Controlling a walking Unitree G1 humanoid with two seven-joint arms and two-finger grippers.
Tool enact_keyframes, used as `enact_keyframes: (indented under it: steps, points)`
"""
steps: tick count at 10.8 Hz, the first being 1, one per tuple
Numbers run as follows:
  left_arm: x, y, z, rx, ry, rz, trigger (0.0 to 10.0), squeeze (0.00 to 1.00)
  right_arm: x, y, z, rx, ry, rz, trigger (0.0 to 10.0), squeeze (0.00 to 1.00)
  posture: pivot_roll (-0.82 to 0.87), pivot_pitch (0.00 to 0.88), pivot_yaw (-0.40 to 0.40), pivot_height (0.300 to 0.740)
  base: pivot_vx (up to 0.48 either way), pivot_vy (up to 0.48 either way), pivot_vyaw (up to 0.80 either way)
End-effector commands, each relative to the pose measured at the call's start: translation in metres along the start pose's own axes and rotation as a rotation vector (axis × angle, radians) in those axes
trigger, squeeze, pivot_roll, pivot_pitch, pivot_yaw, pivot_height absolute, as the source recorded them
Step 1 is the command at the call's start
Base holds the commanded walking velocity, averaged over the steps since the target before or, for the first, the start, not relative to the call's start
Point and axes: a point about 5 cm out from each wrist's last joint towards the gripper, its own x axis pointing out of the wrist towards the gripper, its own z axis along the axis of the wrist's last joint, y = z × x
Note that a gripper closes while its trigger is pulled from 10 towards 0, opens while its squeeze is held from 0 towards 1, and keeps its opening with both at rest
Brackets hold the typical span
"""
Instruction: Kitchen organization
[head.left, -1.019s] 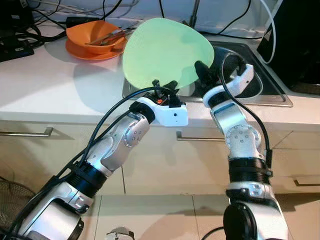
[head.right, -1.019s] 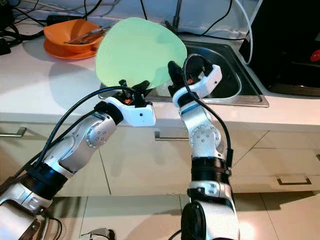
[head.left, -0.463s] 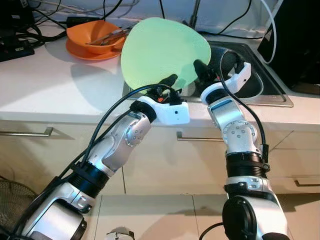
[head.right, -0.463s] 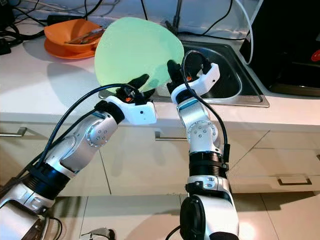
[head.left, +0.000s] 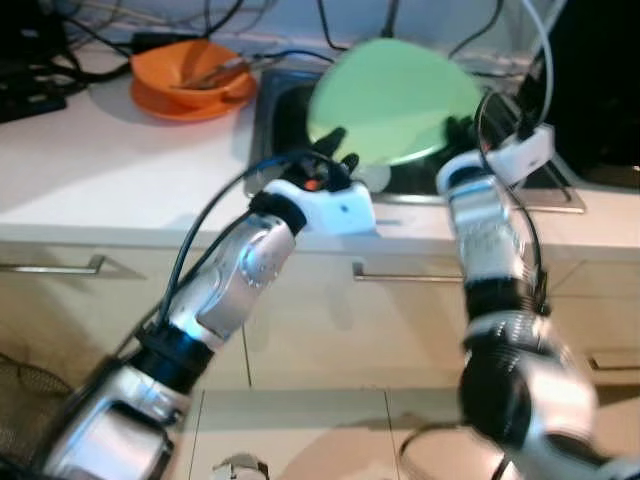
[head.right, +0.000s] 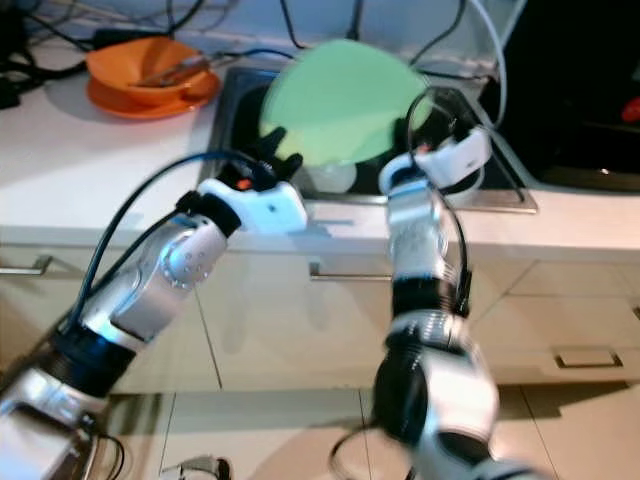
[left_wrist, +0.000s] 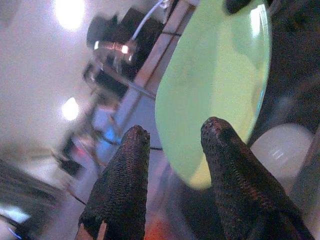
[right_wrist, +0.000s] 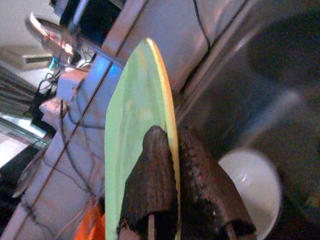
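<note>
Green plate (head.left: 395, 100) held tilted above the sink (head.left: 275, 110), far of the desk (head.left: 90, 180) edge, right of centre. Right tool (right_wrist: 172, 185) pinched narrow on the plate's rim, one finger (right_wrist: 150, 190) on each face; in the head views, at the plate's right edge (head.left: 462, 130). Left tool (left_wrist: 172, 150) just near the plate's lower left edge, fingers (left_wrist: 125, 175) spread apart with a gap between them, nothing gripped; plate seen beyond the fingertips, not touched as far as can be judged.

Under the plate, inside the sink: a white bowl (head.right: 333, 176), partly hidden by the plate's lower rim. Same bowl pale and round in the left wrist view (left_wrist: 282, 150) and below the right tool's fingers (right_wrist: 252, 192).

Far left on the desk: orange bowl (head.left: 195, 65) resting on an orange plate (head.left: 165, 100), utensils (head.left: 215, 70) lying across the bowl. Right beside the sink. Black cables (head.left: 220, 15) running along the far wall behind it. Dark appliance (head.left: 600, 90) at far right, beside the sink.

Below the desk: cream cabinet fronts with metal handles (head.left: 50, 266). Tiled floor (head.left: 300, 430) underneath.

Head views blurred, right arm especially. Left arm's own cable (head.left: 215, 230) looping across the cabinet front.
</note>
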Motion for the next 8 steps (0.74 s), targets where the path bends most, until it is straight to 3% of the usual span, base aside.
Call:
enact_keyframes:
  steps: [1, 2, 5, 6, 8]
  points:
    - [-0.003, 0.000, -0.005, -0.152, 0.043, 0.024, 10.0, 0.00, 0.006, 0.015, 0.011, -0.050, -0.062, 0.038, 9.0, 0.00, 0.15, 0.025, -0.082, 0.740, 0.000, 0.000, 0.00]
    - [-0.007, -0.004, -0.013, -0.327, 0.107, 0.053, 10.0, 0.00, 0.009, 0.015, 0.007, -0.141, -0.059, 0.039, 10.0, 0.00, 0.15, 0.025, -0.084, 0.740, 0.000, 0.000, 0.00]
    - [-0.016, -0.010, -0.026, -0.833, 0.211, 0.187, 10.0, 0.00, 0.012, 0.015, -0.020, -0.507, 0.067, 0.082, 10.0, 0.00, 0.17, 0.029, -0.091, 0.740, 0.000, 0.000, 0.00]
    - [-0.017, -0.011, -0.027, -0.885, 0.204, 0.219, 10.0, 0.00, 0.012, 0.014, -0.022, -0.554, 0.084, 0.067, 10.0, 0.00, 0.17, 0.029, -0.092, 0.740, 0.000, 0.000, 0.00]
    - [-0.019, -0.010, -0.027, -0.880, 0.212, 0.217, 10.0, 0.00, 0.013, 0.016, -0.024, -0.596, 0.082, 0.088, 10.0, 0.00, 0.16, 0.031, -0.091, 0.740, 0.000, 0.000, 0.00]
